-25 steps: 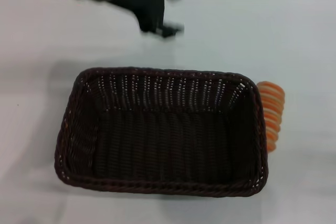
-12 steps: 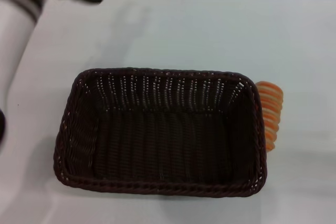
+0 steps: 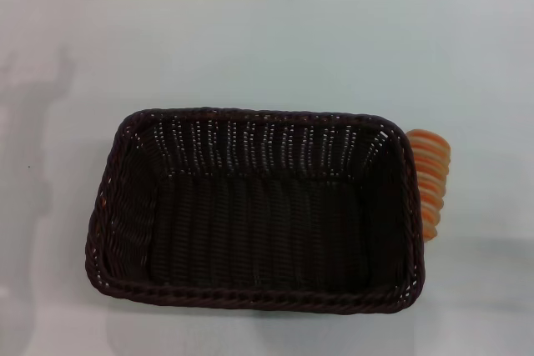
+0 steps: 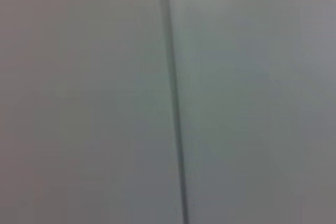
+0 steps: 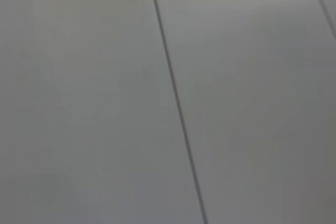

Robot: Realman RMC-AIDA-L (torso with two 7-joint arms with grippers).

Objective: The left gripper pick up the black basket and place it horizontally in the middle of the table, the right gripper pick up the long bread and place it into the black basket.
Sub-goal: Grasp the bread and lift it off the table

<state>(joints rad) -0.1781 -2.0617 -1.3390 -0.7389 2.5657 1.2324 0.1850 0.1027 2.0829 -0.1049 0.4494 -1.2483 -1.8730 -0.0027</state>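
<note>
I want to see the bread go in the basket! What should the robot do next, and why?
Probably bring the right gripper, not in view now, down over the long bread. The black basket already lies lengthwise mid-table and is empty, while the bread sits outside against its right end.

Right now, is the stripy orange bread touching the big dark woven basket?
Cannot tell. In the head view the orange-and-cream striped loaf lies against the black wicker basket's right rim, which hides any gap.

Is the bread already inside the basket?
No. The bread lies on the table outside the basket, against its right end, and the basket is empty.
</note>
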